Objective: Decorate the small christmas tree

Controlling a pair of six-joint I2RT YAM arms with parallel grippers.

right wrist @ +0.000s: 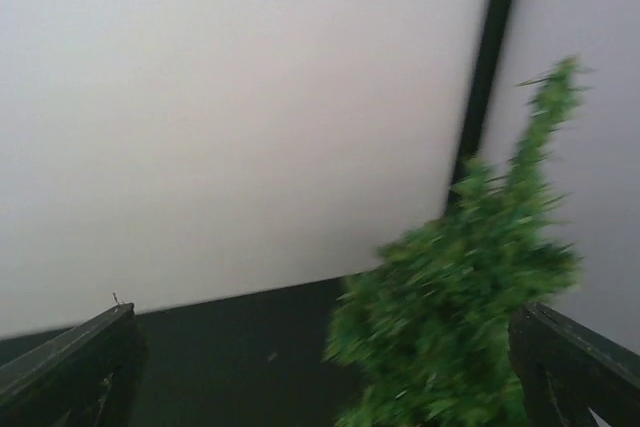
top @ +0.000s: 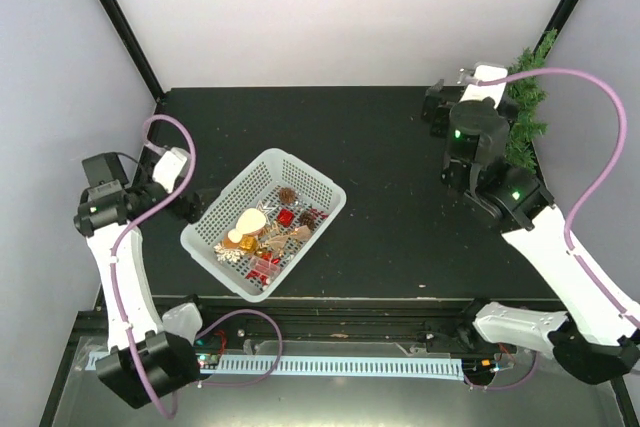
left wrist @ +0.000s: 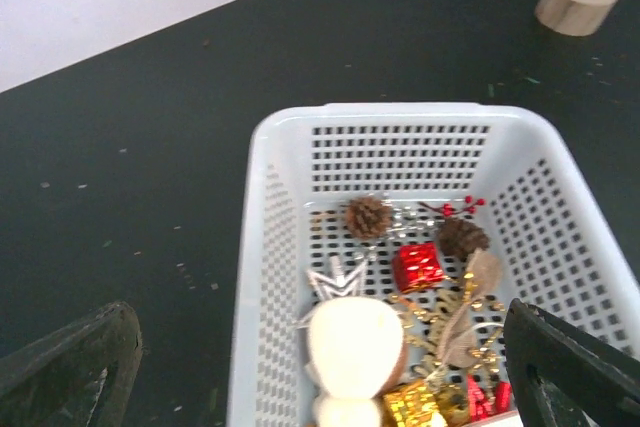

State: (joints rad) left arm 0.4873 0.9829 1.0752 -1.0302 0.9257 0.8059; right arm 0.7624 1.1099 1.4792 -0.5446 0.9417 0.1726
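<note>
The small christmas tree (top: 525, 97) stands at the table's far right corner, partly behind my right arm. In the right wrist view the tree (right wrist: 470, 327) is blurred, just inside the right finger (right wrist: 575, 367). My right gripper (top: 472, 95) (right wrist: 320, 377) is open and holds nothing. The tree's wooden base (left wrist: 575, 2) shows far off in the left wrist view. My left gripper (top: 185, 192) (left wrist: 320, 377) is open at the near-left end of the white basket (top: 300, 172) (left wrist: 270, 147). Inside lie pine cones (left wrist: 368, 217), a red gift box (left wrist: 417, 267) and a cream ornament (left wrist: 352, 347).
Silver star (left wrist: 335, 277), gold gift (left wrist: 410, 407), red berries (left wrist: 460, 207) and gold glitter sprigs also lie in the basket. The black table (top: 380, 167) ends at a white back wall (top: 330, 7). Black frame posts (top: 115, 17) stand at both back corners.
</note>
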